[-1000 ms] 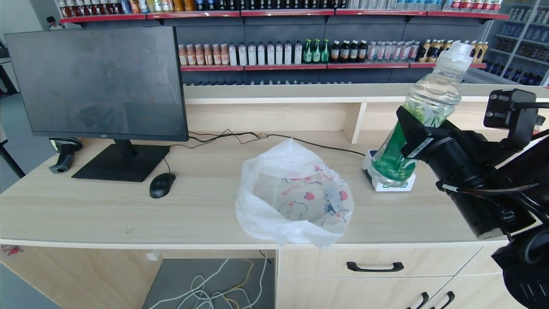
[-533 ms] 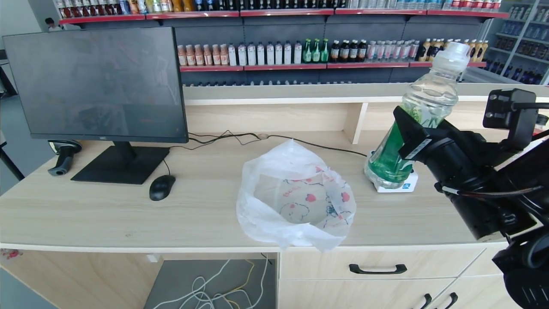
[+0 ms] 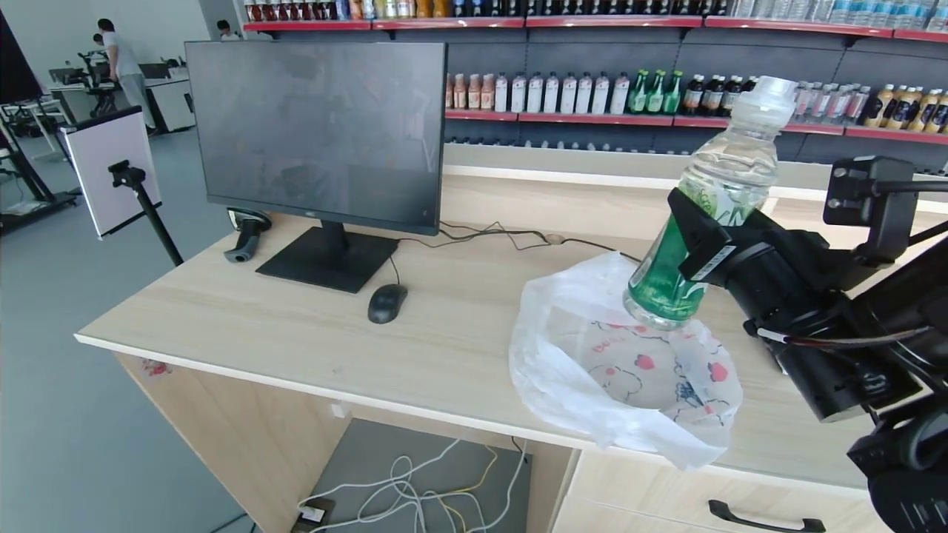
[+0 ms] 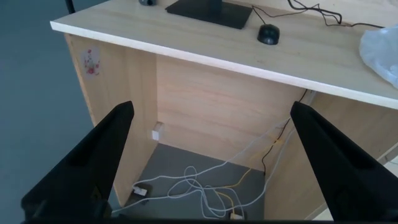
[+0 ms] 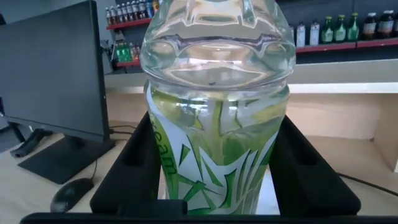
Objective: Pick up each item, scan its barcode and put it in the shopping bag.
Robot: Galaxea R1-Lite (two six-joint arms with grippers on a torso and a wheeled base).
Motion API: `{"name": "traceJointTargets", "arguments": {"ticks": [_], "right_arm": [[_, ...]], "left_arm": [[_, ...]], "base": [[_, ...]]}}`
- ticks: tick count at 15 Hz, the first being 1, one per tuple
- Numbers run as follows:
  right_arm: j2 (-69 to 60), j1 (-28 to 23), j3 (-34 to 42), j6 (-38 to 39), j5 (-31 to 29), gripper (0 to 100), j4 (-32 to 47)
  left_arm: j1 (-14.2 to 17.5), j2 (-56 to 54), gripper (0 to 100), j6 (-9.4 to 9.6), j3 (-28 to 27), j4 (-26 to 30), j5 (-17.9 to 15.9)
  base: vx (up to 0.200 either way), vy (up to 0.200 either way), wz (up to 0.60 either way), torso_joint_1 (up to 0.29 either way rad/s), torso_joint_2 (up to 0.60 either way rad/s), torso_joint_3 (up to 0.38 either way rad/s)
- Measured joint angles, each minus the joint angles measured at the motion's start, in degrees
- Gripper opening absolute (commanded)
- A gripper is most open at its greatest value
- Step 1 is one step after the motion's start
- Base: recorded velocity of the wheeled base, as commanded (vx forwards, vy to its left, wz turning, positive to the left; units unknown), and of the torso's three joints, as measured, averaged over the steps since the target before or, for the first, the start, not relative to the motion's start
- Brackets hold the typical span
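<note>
Right gripper (image 3: 692, 237): my fingers (image 5: 134, 171) are pinched on both sides of the bottle (image 3: 722, 178), gripping its green-labelled middle. The bottle is tilted, cap toward 1 o'clock. It is off the counter (image 3: 296, 326), with its base hanging over the bag (image 3: 563, 370) at the bag's 1 o'clock rim. I cannot tell whether the base touches the plastic.

Left gripper (image 4: 211, 112): my fingers (image 4: 93, 162) are spread wide and hold nothing. They sit low in front of the counter's edge, facing the open space under it.

Mouse (image 3: 386, 303) lies at the bag's 9 o'clock, monitor (image 3: 318, 126) at its 10 o'clock.

Change: the head view has swung, so all things sit differently in the picture. Against the bag itself, the bottle was over a small white block at the bag's 2 o'clock. It is now over the bag's rim, with my grip unchanged.
</note>
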Motion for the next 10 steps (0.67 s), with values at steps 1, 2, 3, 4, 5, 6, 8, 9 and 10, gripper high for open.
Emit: {"name": "traceJointTargets", "arguments": {"ticks": [1,2,3,4,5,6,8,9,10], "right_arm": [[0.00,-0.07,-0.04,-0.11,-0.18,0,-0.29],[0.00,0.34,0.11,-0.13,-0.27,0,-0.05],[0.00,1.05,0.16,-0.13,-0.16,0,-0.13],[0.05,1.52,0.20,-0.11,-0.11,0,-0.27],[0.33,1.88,0.44,-0.13,-0.02,0,-0.07],[0.74,1.88,0.60,-0.16,-0.22,0,-0.07],[1.90,2.33,1.32,-0.35,0.00,0,-0.07],[3.02,2.27,1.51,-0.90,0.06,0,-0.09],[4.29,2.21,1.29,-1.39,0.02,0,-0.05]], "left_arm": [[0.02,0.00,100,0.00,0.00,0.00,0.00],[0.05,0.00,100,0.02,0.00,-0.04,-0.04],[0.05,0.00,100,0.00,0.00,-0.02,-0.01],[-0.02,0.00,100,0.02,0.00,-0.04,0.00],[0.05,0.00,100,0.02,0.00,-0.06,-0.01],[0.05,0.00,100,0.00,0.00,-0.06,-0.04],[0.05,0.00,100,0.05,0.00,-0.06,0.00],[0.05,0.00,100,0.05,0.00,-0.09,-0.01],[0.05,0.00,100,0.02,0.00,-0.09,-0.01]], "base": [[0.000,0.000,0.00,0.000,0.00,0.000],[0.000,0.000,0.00,0.000,0.00,0.000],[0.000,0.000,0.00,0.000,0.00,0.000],[0.000,0.000,0.00,0.000,0.00,0.000],[0.000,0.000,0.00,0.000,0.00,0.000],[0.000,0.000,0.00,0.000,0.00,0.000],[0.000,0.000,0.00,0.000,0.00,0.000],[0.000,0.000,0.00,0.000,0.00,0.000],[0.000,0.000,0.00,0.000,0.00,0.000]]}}
